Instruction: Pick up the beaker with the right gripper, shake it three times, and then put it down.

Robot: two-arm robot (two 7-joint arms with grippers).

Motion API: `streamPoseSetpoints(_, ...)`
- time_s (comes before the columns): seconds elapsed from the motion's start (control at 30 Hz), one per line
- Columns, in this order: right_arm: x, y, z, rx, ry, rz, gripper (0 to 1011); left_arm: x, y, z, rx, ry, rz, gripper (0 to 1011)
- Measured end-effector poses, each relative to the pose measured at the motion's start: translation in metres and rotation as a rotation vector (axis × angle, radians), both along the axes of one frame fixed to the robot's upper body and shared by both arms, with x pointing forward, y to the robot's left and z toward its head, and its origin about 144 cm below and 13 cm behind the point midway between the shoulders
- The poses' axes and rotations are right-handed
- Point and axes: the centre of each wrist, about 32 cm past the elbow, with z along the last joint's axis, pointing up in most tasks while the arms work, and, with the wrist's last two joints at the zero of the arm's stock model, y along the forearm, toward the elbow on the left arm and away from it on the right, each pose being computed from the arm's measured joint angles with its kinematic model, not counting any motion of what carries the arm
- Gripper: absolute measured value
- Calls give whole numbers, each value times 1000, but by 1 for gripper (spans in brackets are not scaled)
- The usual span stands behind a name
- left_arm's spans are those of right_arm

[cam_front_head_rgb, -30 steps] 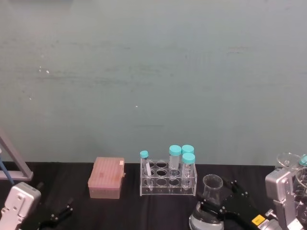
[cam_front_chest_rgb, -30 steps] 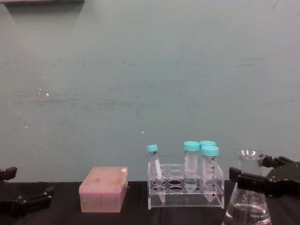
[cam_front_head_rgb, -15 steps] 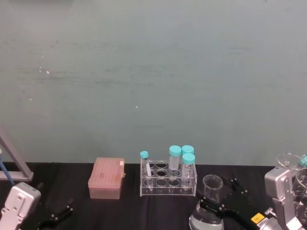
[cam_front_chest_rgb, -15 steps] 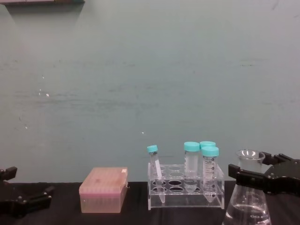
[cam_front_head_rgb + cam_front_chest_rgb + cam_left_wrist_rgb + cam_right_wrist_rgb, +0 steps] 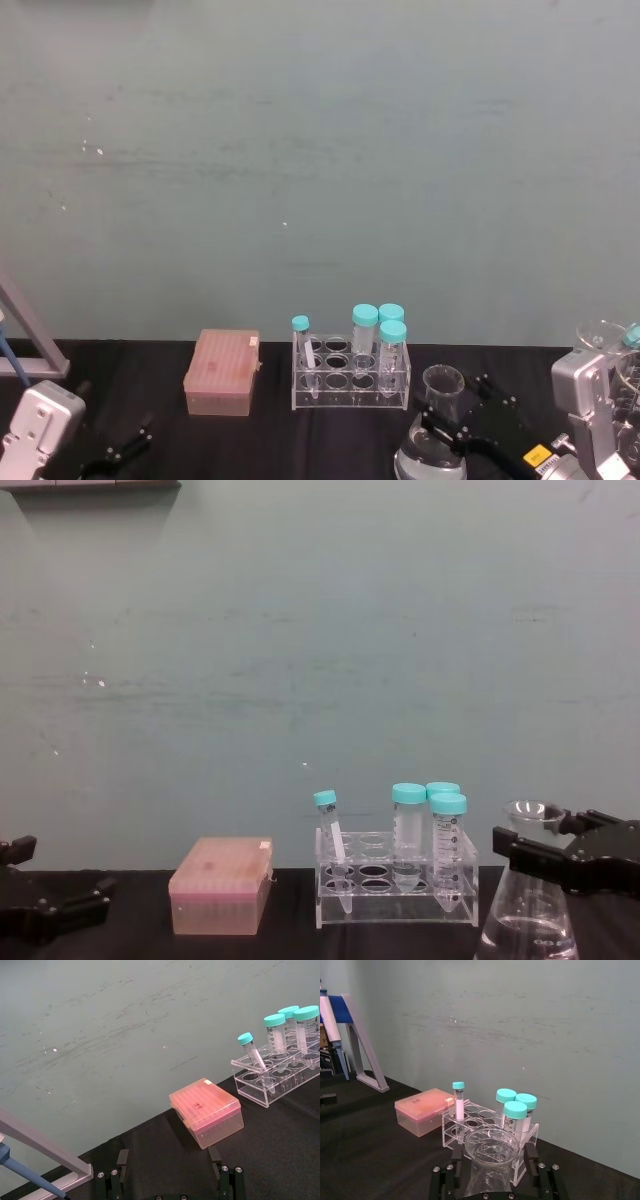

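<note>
Right tool closing on the beaker's neck, at the right front of the bench.

The right tool has its fingers closing on either side of the beaker, just under the rim. The beaker stands just right of the tube rack; I cannot tell whether its base touches the bench. Smooth glass is probably slippery and fragile, so the neck seems the best hold, with the flared lip as a stop. The left tool sits low at the left, fingers apart.
</note>
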Motion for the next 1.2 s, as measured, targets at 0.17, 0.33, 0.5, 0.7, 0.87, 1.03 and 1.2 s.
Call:
streamPoseSetpoints(0.17,0,0,0,0,0,0,635,0,0,0,0,0,0,1000)
streamPoseSetpoints(0.33,0,0,0,0,0,1,498,0,0,0,0,0,0,1000)
streamPoseSetpoints(0.5,0,0,0,1,-1,1,462,0,0,0,0,0,0,1000)
streamPoseSetpoints(0.7,0,0,0,1,-1,0,461,0,0,0,0,0,0,1000)
streamPoseSetpoints(0.87,0,-1,0,2,-4,-4,461,0,0,0,0,0,0,1000)
streamPoseSetpoints(1.03,0,-3,5,12,-22,-15,461,0,0,0,0,0,0,1000)
streamPoseSetpoints(1.2,2,-4,16,26,-43,-30,461,0,0,0,0,0,0,1000)
